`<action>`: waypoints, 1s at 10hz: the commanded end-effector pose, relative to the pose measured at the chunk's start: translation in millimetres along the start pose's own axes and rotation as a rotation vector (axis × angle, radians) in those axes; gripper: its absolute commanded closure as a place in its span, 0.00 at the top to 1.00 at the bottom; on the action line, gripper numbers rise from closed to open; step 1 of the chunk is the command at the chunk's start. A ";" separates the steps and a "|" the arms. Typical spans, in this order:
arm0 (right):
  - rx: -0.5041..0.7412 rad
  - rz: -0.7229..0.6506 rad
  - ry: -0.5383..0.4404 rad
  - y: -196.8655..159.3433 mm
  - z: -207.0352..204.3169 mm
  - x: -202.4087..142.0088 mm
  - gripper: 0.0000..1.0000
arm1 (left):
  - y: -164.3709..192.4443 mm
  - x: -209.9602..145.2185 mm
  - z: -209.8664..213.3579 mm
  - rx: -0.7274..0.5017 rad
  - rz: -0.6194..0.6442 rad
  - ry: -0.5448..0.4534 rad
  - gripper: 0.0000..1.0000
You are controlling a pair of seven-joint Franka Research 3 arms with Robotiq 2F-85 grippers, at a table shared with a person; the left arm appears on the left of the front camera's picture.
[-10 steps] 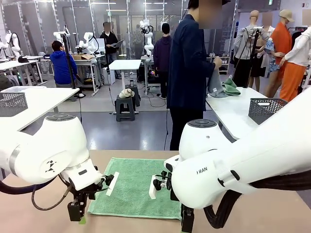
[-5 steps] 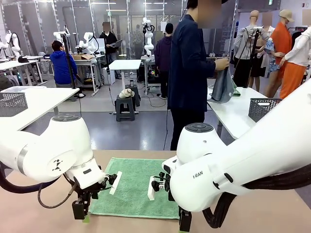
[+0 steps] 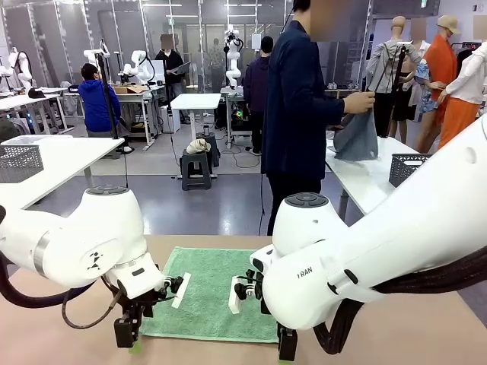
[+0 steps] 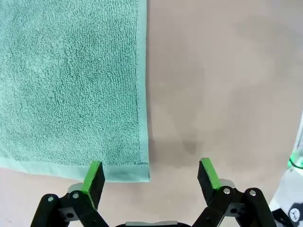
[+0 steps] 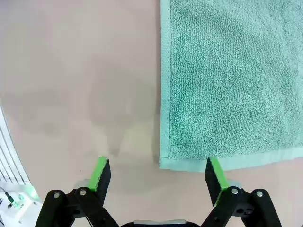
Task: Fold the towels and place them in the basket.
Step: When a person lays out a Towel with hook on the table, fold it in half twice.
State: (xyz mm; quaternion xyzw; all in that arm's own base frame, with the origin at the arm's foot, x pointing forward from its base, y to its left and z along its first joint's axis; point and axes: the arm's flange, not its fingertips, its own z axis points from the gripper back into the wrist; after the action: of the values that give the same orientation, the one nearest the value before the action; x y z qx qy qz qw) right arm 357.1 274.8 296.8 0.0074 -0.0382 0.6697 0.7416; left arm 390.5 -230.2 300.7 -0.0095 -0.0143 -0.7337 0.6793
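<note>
On tan tabletop [image 4: 227, 85], towel [image 3: 209, 293] flat; left fingers [image 4: 93, 176], right fingers [image 5: 214, 178] spread, empty; lab tables [image 3: 53, 156] behind.

12 o'clock: person [image 3: 297, 114] in dk navy coat, side-on, holding grey cloth [image 3: 356, 138] | 2: white table [image 3: 365, 179] under cloth | 11: dk stool [image 3: 195, 173] w/ pale bundle [image 3: 199, 144] on top | 10: person in blue jkt [image 3: 95, 99] | 6: tan tabletop [image 3: 68, 342]

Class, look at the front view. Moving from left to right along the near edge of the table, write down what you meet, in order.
left hand → towel → right hand
</note>
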 end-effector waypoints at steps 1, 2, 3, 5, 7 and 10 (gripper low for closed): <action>-0.004 0.009 0.000 -6.5 -3.1 1.4 1.00 | 7.2 -1.4 -4.4 0.004 -0.015 -0.040 1.00; -0.005 0.006 -0.002 -6.4 -3.0 1.2 1.00 | 7.5 -3.1 -6.0 0.000 -0.014 -0.046 1.00; -0.005 0.005 -0.002 -5.9 -3.2 0.9 1.00 | 8.0 -3.7 -7.1 -0.002 -0.015 -0.052 1.00; -0.001 0.007 -0.009 -5.2 -4.1 -0.7 1.00 | 8.3 -4.7 -7.8 0.003 -0.014 -0.055 1.00; 0.005 0.005 -0.019 -4.6 -6.8 -3.6 0.80 | 8.0 -4.6 -7.8 0.016 -0.003 -0.038 0.80; -0.014 0.013 -0.014 -3.7 -11.0 -5.4 0.80 | 7.9 -5.0 -6.7 0.020 0.012 -0.039 0.73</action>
State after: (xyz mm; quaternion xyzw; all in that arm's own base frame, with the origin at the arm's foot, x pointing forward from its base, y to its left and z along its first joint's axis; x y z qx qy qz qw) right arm 360.5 273.3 290.6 0.0089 -0.0370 0.6668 0.7443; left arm 396.6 -223.9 297.0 -0.0188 -0.0235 -0.7304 0.6823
